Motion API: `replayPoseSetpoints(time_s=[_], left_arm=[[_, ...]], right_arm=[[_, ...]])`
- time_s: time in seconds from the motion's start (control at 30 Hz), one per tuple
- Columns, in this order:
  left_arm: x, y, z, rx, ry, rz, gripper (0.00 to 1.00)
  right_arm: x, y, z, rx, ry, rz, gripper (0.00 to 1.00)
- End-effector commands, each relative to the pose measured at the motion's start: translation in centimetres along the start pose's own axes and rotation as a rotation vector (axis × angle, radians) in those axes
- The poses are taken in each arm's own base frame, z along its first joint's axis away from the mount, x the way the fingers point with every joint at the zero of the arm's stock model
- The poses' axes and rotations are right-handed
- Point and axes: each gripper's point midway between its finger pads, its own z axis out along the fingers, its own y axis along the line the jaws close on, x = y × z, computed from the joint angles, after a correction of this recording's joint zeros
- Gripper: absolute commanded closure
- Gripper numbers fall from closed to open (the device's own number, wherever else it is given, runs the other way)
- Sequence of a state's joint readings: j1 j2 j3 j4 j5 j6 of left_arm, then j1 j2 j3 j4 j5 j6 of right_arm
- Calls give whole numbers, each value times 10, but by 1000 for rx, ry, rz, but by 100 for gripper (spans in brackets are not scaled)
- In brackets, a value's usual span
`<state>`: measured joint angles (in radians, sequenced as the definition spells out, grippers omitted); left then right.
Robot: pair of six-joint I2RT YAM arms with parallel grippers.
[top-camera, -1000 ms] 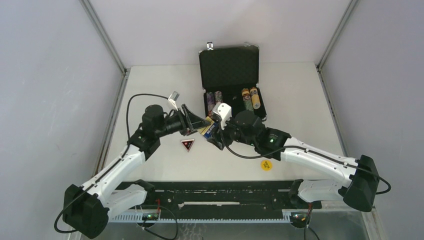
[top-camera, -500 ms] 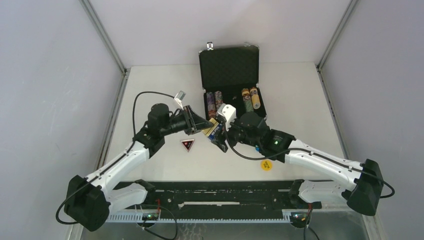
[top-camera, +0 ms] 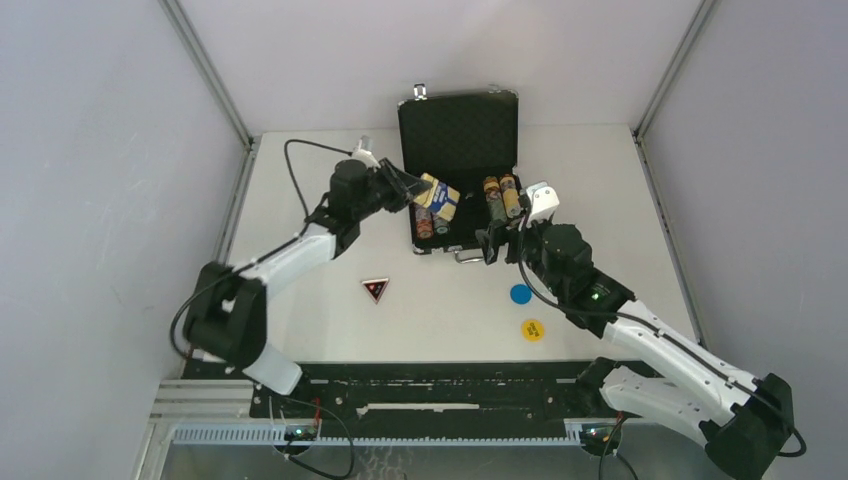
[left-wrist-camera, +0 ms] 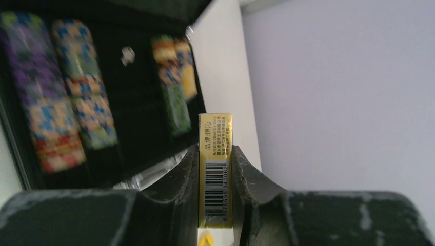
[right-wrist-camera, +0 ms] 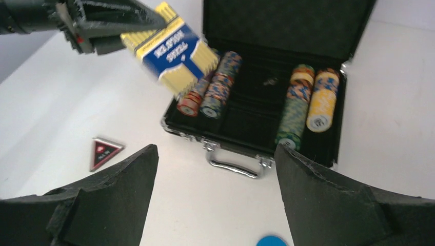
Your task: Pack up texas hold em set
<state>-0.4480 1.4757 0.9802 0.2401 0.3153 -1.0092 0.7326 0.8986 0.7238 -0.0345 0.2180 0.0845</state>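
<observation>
The black briefcase point(top-camera: 458, 135) stands open at the back of the table, with rows of poker chips point(top-camera: 500, 197) in its foam base. My left gripper point(top-camera: 416, 187) is shut on the yellow-blue card deck point(top-camera: 441, 197) and holds it above the case's left chip rows. In the left wrist view the deck point(left-wrist-camera: 215, 169) sits edge-on between the fingers point(left-wrist-camera: 187, 174). My right gripper point(top-camera: 500, 241) is open and empty just in front of the case handle point(right-wrist-camera: 236, 166). The red triangular token point(top-camera: 375, 290), blue token point(top-camera: 519, 294) and yellow token point(top-camera: 532, 329) lie on the table.
The table point(top-camera: 300, 180) is white with grey walls on three sides. The case's middle foam slot point(right-wrist-camera: 254, 97) holds no chips. The left arm's cable point(top-camera: 300, 160) loops over the table's left part.
My left gripper has carried the deck from in front of the case back over its left side. My right gripper has drawn away to the right, uncovering the blue token.
</observation>
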Motion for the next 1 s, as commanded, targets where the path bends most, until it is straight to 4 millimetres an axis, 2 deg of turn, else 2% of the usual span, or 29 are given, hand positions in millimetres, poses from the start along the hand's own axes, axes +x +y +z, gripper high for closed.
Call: replayPoseSetpoints(time_s=[0.0,0.1,0.2,0.23,0.33,0.4,0.47,0.53,0.77,0.97], left_arm=[[-75,-15,54,41,-270,32,100],[-91,-12,94,60,-298,30,100],[-106,-13,126,73,-336,39,100],[-106,-8,139,61,-341,44,100],[-112,-2,162,15,-374,77,100],[-115,11,174,-36,-384,94,100],[-112,24,183,-66,-377,89,100],[-91,24,193,-69,-346,81,100],[-52,44,207,-119,-294,100,100],[-34,66,213,-156,-266,46,100]], right_arm=[[4,-17,6,70,-10,77,10],[14,-23,10,83,21,67,10],[20,-27,15,89,42,71,11],[22,-28,17,88,50,72,11],[29,-32,22,90,71,74,11],[33,-36,25,98,87,79,11],[36,-40,26,110,96,92,11],[40,-43,28,118,106,105,11],[52,-48,34,118,142,146,12],[59,-51,34,130,164,158,13]])
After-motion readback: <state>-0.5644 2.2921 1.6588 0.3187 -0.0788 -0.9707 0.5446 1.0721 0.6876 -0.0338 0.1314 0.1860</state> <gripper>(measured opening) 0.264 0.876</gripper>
